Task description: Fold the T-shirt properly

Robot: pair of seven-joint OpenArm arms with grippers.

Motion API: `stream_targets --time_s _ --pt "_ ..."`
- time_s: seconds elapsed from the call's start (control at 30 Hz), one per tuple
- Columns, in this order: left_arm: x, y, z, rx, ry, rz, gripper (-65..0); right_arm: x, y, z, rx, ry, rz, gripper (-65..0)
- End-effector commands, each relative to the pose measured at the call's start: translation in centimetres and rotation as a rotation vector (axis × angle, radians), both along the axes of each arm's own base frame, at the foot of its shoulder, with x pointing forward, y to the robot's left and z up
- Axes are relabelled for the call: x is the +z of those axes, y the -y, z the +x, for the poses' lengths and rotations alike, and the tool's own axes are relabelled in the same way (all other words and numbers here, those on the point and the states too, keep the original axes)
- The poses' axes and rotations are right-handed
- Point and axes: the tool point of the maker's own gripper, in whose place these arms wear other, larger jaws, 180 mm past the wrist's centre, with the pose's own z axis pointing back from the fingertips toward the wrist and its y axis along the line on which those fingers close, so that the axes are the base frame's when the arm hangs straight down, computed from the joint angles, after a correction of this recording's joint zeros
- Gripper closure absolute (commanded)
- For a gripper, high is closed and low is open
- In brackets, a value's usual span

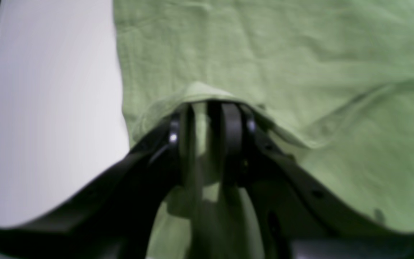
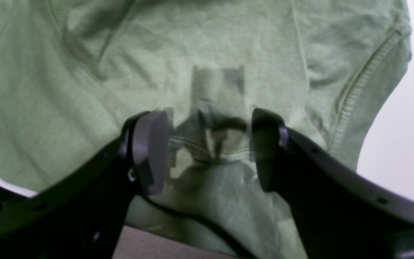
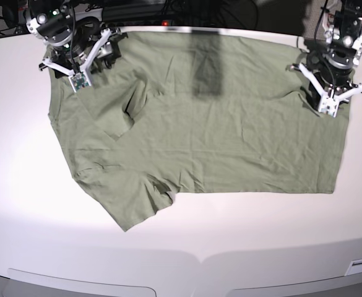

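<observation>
Broadly, the white worktop (image 3: 20, 185) carries the sage-green cotton T-shirt (image 3: 230, 142), spread nearly flat with its long axis running side to side in the base view and one sleeve toward the near edge. Each arm sits at a far corner of the cloth. The left end effector (image 1: 208, 108) is pinched closed on a raised fold of the hem. The right end effector (image 2: 210, 147) hangs spread wide over the fabric, gripping nothing.
</observation>
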Motion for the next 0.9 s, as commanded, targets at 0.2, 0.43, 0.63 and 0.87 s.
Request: stream_targets --time_s 0.2,0.43,0.63,0.87 --pt "-5.7 -5.0 -0.5 0.100 -0.135 0.068 -14.6 1.2 -0.1 1.4 0.011 0.061 0.006 -36.5" --pt "-6.0 -5.5 -1.3 0.081 -0.154 0.125 -14.6 1.4 -0.1 1.9 0.011 0.075 0.006 -36.5" --pt "-0.3 -2.5 2.6 0.028 0.018 0.074 -14.6 2.0 -0.4 3.1 0.007 0.105 0.030 -36.5" --pt "2.1 -1.8 3.8 -0.008 0.087 0.112 -14.6 1.7 -2.3 2.7 0.010 0.094 0.099 -36.5"
